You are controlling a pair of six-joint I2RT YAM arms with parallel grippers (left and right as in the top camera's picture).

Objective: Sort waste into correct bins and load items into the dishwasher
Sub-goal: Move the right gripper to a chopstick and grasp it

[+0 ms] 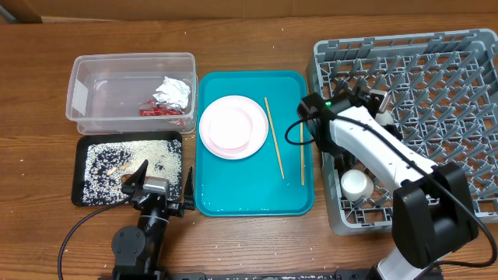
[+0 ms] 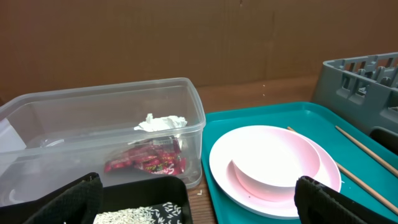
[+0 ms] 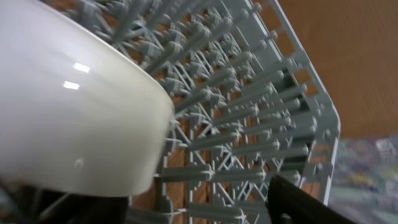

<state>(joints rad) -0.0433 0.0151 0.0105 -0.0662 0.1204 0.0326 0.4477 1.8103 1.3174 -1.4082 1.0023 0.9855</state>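
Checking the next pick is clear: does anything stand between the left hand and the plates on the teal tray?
Nothing visible does. The open left hand sits by the black tray; only the teal tray's low rim lies before the plates.

The teal tray [image 1: 233, 198] carries a white plate [image 1: 208, 137], a pink plate [image 1: 233, 123] and tan chopsticks [image 1: 274, 138]. Left of it: clear tub [image 1: 85, 78], white tissue [image 1: 175, 92], red-and-white wrapper [image 1: 159, 111], black tray [image 1: 78, 194] speckled with white-and-brown scraps [image 1: 117, 163]. Right of it, a grey lattice rack [image 1: 451, 78].

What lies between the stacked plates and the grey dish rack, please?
Two wooden chopsticks lie there, apart from each other, on the teal tray. The overhead view shows this.
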